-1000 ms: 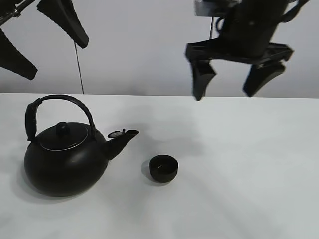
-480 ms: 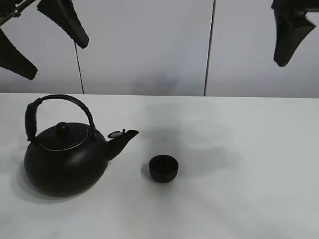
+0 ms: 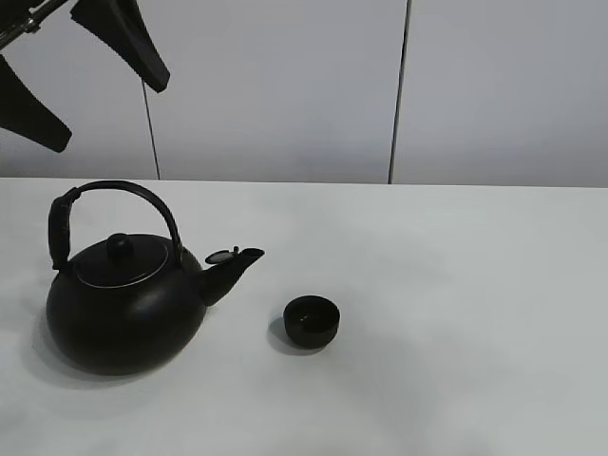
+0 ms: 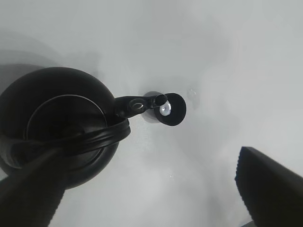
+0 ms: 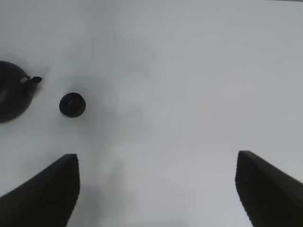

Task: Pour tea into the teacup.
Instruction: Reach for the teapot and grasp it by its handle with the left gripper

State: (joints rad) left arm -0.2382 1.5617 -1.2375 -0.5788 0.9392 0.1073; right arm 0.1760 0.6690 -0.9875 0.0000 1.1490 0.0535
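— White desk (image 3: 475,361), pale wall. Left pincer (image 3: 76,76)?
— Spread, empty, high above the round black kettle (image 3: 123,309); right pincer (image 5: 156,189) spread too. Small matte-black teacup (image 3: 312,320) sits just beyond the spout (image 3: 237,261). I'd grip the arched handle (image 3: 119,188) centrally.

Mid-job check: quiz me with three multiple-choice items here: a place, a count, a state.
1. Relative to the kettle, the teacup stands: A) on its lid B) on the table by its spout C) behind its handle
2. Cups in view: A) one B) two C) three
3. The left gripper is: A) shut on the teacup B) shut on the kettle's handle C) open, holding nothing
B: the teacup sits near the spout tip. A: only one cup shows. C: its fingers spread wide above the kettle.
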